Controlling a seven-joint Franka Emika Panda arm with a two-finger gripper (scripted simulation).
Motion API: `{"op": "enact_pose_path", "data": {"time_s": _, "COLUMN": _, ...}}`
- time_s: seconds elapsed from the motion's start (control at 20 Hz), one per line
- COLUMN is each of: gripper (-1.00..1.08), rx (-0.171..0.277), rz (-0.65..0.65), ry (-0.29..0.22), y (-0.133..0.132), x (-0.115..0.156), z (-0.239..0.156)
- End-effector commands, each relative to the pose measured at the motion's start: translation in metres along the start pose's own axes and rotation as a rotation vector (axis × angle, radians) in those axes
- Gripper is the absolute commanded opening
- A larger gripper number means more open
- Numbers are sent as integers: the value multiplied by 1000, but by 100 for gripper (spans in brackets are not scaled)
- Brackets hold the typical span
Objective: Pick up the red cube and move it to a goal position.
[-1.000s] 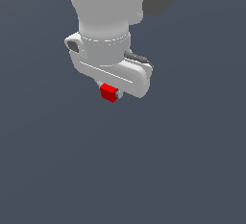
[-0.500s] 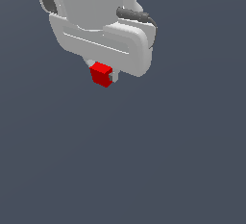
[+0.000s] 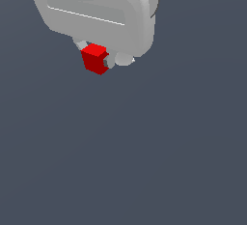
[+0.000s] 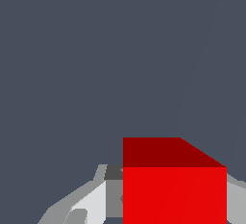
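Observation:
The red cube (image 3: 94, 59) is a small bright red block held between the fingers of my white gripper (image 3: 95, 61), which hangs high above the grey floor near the top of the exterior view. The gripper is shut on the cube. One grey finger pad (image 3: 105, 63) shows at the cube's side on the exterior view's right; the other finger (image 3: 81, 45) is mostly hidden behind the cube. In the wrist view the red cube (image 4: 174, 189) fills the space between the two fingers, with a light grey finger (image 4: 96, 199) beside it.
Only plain dark grey ground (image 3: 144, 161) shows below and around the gripper. No other objects or goal marker are visible in either view.
The gripper, still shut on the red cube, has risen and come closer to the exterior camera, so it looks larger and sits higher and further to that view's left.

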State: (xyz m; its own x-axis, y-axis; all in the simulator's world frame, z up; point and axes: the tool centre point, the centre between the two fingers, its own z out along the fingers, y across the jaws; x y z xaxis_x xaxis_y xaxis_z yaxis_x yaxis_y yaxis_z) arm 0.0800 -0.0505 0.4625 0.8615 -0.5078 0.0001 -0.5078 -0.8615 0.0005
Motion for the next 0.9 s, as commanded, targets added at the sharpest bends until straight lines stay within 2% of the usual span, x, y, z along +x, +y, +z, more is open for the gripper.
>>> {"op": "enact_pose_path", "data": {"time_s": 0.0, "gripper": -100, "rx": 0, "rz": 0, "ry": 0, "y": 0, "x": 2, "z": -8}}
{"op": "enact_pose_path", "data": {"time_s": 0.85, "gripper": -100, "rx": 0, "rz": 0, "ry": 0, "y": 0, "x": 6, "z": -24}}
